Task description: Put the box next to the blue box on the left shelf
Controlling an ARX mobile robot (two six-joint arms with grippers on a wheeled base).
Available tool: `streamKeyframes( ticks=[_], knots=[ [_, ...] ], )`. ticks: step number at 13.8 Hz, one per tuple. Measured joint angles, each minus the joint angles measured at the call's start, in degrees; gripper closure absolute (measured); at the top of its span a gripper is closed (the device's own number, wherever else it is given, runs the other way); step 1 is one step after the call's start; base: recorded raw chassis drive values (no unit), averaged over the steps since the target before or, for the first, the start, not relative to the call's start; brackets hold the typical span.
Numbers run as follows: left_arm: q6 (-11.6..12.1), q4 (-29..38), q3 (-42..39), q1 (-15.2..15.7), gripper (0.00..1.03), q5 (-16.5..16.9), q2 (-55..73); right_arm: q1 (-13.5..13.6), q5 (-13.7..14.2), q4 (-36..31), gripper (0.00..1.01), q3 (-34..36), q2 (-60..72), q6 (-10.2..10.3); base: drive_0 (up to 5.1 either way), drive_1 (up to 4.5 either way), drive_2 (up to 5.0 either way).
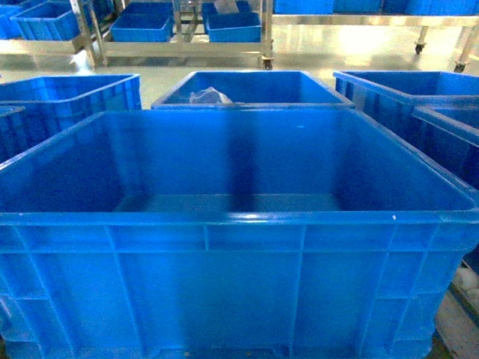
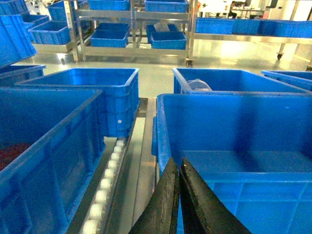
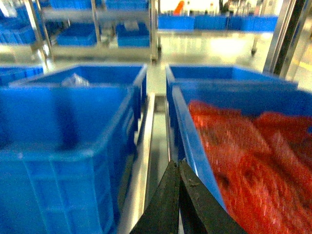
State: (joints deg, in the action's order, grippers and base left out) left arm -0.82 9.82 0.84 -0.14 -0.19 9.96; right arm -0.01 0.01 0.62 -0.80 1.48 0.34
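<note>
A large bright-blue box [image 1: 239,224] fills the near centre of the head view, its thick rim running across the frame and its ribbed outer wall facing the camera. The inside walls are smooth and glossy, and the floor appears bare. More blue crates surround it: one directly behind [image 1: 251,88] holding a crumpled clear plastic bag [image 1: 209,96], one to the far left [image 1: 71,93] and others to the right [image 1: 408,93]. Far across a shiny floor [image 1: 352,48], metal shelving on castors [image 1: 179,30] carries smaller blue bins.

The left wrist view shows the left claw [image 2: 178,168] with its two dark fingers pressed together, closed on nothing, just at the near left corner of the box [image 2: 234,146]. A roller track [image 2: 105,187] runs between that box and a neighbouring crate on the left [image 2: 48,146].

The right wrist view, blurred, shows the right claw [image 3: 176,170] likewise closed and empty, in the gap between the box [image 3: 63,141] on its left and a crate on the right [image 3: 187,131] filled with red-orange material [image 3: 243,161].
</note>
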Motion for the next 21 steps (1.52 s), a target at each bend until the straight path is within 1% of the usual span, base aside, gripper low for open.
streamKeyframes(
  ticks=[1,2,3,4,5,6,7,13,14,21],
  knots=[
    [0.0,-7.1,0.0,0.0,1.01,0.2,-4.7,0.0,0.0,-1.4,0.99,-0.2,-1.2,0.0,0.0,0.00,0.0],
    [0.0,-10.5,0.0,0.0,1.01,-0.1,-9.1,0.0,-0.1,0.2,0.99,0.0,-1.2,0.0,0.0,0.00,0.0],
    [0.1,-9.3,0.3,0.0,1.01,0.0,-9.5,0.0,-0.1,-0.6,0.99,0.0,-1.2,0.0,0.0,0.00,0.0],
    [0.2,-10.5,0.0,0.0,1.01,0.2,-9.5,0.0,-0.1,-0.2,0.99,0.0,-1.2,0.0,0.0,0.00,0.0],
    [0.2,-9.8,0.0,0.0,1.01,0.2,-9.5,0.0,0.0,-0.3,0.99,0.0,-1.2,0.0,0.0,0.00,0.0],
    [0.2,-10.2,0.0,0.0,0.94,0.2,-9.5,0.0,0.0,-0.3,0.93,0.0,-1.2,0.0,0.0,0.00,0.0],
    [0.2,-10.2,0.0,0.0,0.80,0.2,-9.5,0.0,0.0,-0.3,0.79,0.0,-1.2,0.0,0.0,0.00,0.0],
    [0.2,-10.2,0.0,0.0,0.05,0.2,-9.5,0.0,0.0,-0.3,0.02,0.0,-1.2,0.0,0.0,0.00,0.0],
    [0.2,-10.2,0.0,0.0,0.05,0.2,-9.5,0.0,0.0,-0.3,0.03,0.0,-1.2,0.0,0.0,0.00,0.0],
    [0.2,-10.2,0.0,0.0,0.05,0.2,-9.5,0.0,0.0,-0.3,0.03,0.0,-1.2,0.0,0.0,0.00,0.0]
  ],
)
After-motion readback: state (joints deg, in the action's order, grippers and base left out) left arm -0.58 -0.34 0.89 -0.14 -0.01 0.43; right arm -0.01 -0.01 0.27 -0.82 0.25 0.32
